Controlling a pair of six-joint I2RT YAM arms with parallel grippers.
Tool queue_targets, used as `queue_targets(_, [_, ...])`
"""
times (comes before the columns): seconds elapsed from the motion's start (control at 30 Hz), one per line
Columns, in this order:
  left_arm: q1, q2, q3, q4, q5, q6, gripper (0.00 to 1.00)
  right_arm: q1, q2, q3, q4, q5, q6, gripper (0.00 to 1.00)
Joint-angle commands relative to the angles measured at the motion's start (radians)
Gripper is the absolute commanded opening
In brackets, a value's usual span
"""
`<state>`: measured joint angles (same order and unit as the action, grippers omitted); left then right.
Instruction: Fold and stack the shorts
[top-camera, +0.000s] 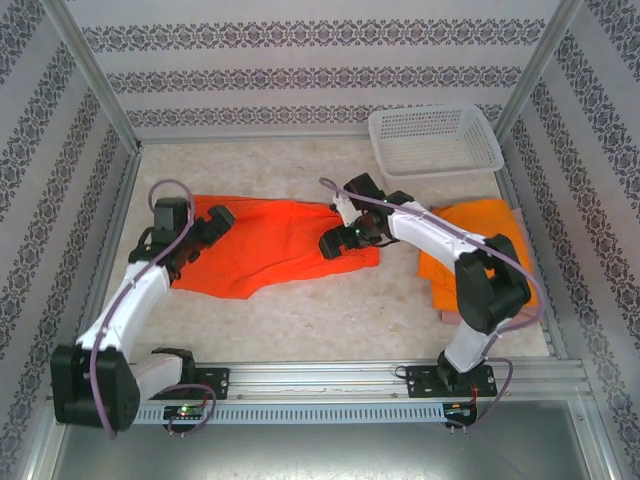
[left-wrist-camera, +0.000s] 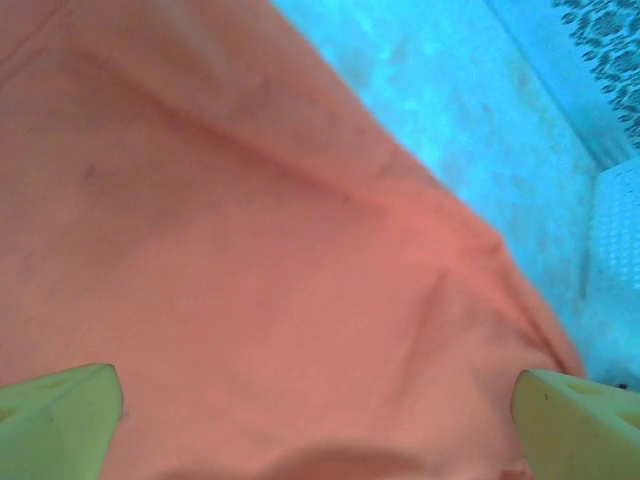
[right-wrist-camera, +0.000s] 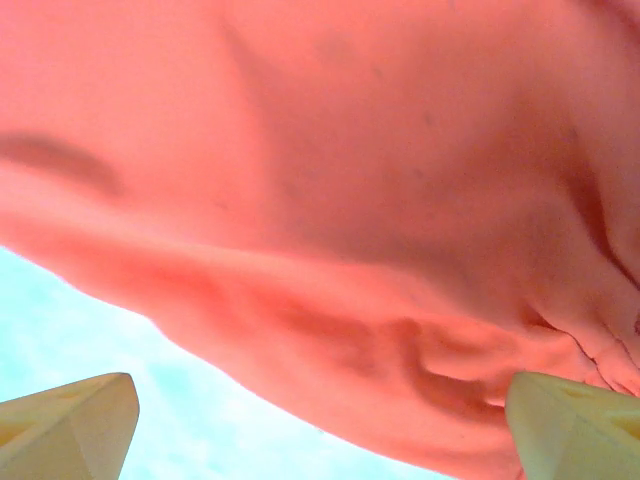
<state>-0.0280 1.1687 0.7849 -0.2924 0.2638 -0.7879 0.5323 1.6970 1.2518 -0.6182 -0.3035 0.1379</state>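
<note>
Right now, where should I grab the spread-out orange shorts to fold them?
Probably both short ends, from above: left claw on the left edge, right claw on the right edge. The shorts lie flat, stretched left to right, and each open claw hangs over its own end.

Free: bare table (top-camera: 330, 310) lay open lower centre and upper left | Blocked: white basket (top-camera: 436, 140) upper right; spread orange shorts (top-camera: 270, 245) centre-left; orange stack (top-camera: 488, 218) right.
</note>
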Motion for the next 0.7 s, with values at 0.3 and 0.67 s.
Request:
queue_targets(0.3, [0.02, 0.513, 0.259, 0.087, 0.096, 0.095, 1.0, 0.031, -0.072, -0.094, 0.153, -0.092, 0.123, 0.95])
queue_targets(0.67, [0.124, 0.824, 0.559, 0.133, 0.122, 0.096, 1.0, 0.016, -0.017, -0.22, 0.187, -0.083, 0.117, 0.95])
